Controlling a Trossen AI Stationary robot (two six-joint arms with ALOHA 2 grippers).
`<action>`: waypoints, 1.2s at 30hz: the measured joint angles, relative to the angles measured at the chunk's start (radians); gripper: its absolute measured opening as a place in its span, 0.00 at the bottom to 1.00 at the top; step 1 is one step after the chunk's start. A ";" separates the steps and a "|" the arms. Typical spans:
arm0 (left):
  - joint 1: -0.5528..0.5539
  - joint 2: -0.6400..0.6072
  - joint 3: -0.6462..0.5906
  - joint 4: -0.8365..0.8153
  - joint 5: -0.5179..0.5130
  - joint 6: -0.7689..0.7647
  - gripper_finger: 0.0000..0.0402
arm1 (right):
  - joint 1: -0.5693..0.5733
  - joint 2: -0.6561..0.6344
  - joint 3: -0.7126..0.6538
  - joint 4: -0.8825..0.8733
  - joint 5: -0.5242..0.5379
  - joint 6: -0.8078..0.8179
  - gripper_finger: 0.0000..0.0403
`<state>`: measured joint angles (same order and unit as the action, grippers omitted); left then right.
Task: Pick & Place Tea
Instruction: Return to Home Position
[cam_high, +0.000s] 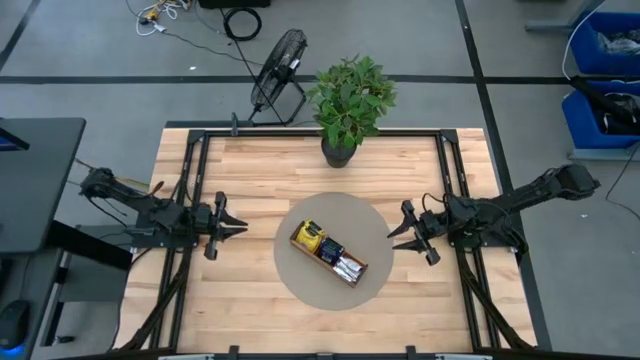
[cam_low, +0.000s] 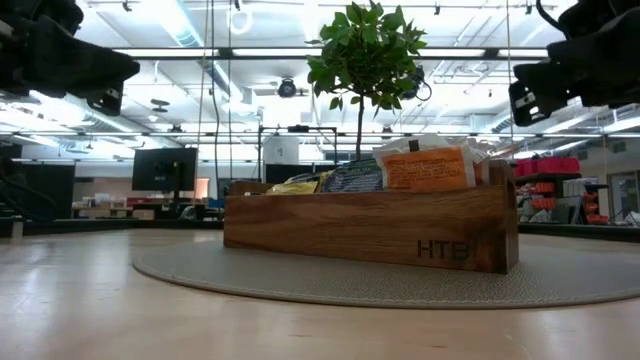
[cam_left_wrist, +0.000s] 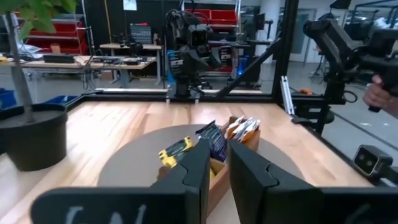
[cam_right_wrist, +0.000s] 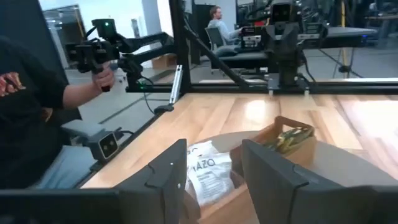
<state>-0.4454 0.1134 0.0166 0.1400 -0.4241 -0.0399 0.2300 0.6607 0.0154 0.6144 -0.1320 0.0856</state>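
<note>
All tea (cam_high: 330, 249) in tray (cam_low: 360, 228), between two parted sets of jaws

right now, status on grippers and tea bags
Left gripper open, empty, left of mat. Right gripper open, empty, right of mat. Tea bags in wooden tray. Potted plant behind, apart from tray.

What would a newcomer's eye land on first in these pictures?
The wooden tray, packed with yellow, navy and orange-and-white tea sachets, sits on the grey mat at mid-table. A potted plant stands behind it; the left gripper and right gripper hover at either side.
</note>
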 joint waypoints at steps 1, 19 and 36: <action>0.000 -0.022 0.000 -0.027 -0.004 0.000 0.14 | -0.006 -0.030 0.000 -0.033 -0.003 -0.001 0.40; 0.000 -0.112 0.174 -0.384 -0.099 0.022 0.14 | -0.031 -0.528 0.000 -0.589 0.113 -0.003 0.40; 0.017 -0.095 0.026 -0.153 -0.036 0.068 0.14 | -0.031 -0.617 0.001 -0.607 0.116 -0.041 0.40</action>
<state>-0.4287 0.0186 0.0428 -0.0129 -0.4597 0.0285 0.1993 0.0439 0.0166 0.0071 -0.0156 0.0447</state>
